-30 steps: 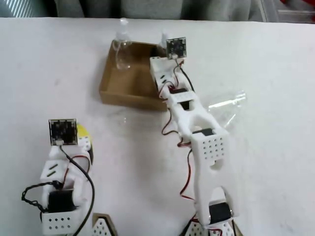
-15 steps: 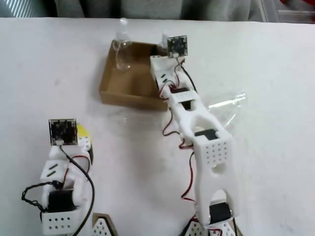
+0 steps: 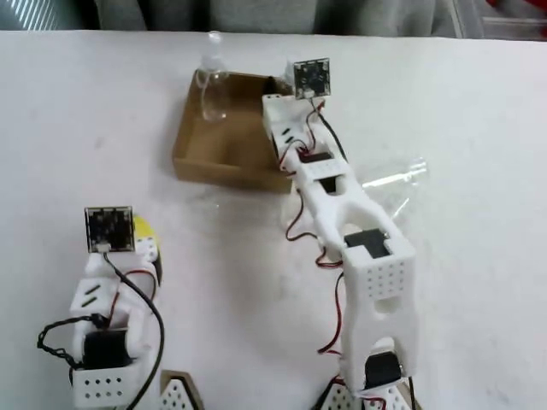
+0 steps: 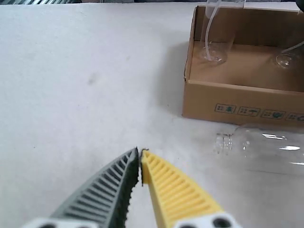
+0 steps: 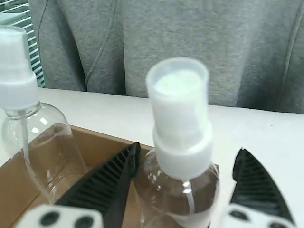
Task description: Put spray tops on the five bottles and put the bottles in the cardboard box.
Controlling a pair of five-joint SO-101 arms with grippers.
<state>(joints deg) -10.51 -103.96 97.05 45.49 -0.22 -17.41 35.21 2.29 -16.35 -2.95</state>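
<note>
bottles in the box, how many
2: one in the box's far left corner, one at its far right, between the right fingers. The arm may hide more.

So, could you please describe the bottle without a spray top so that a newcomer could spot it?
Find the cardboard box on the white table. Just outside its printed wall lies a clear bottle. Unlike the two bottles standing inside the box, it is on its side with a bare, open neck.
</note>
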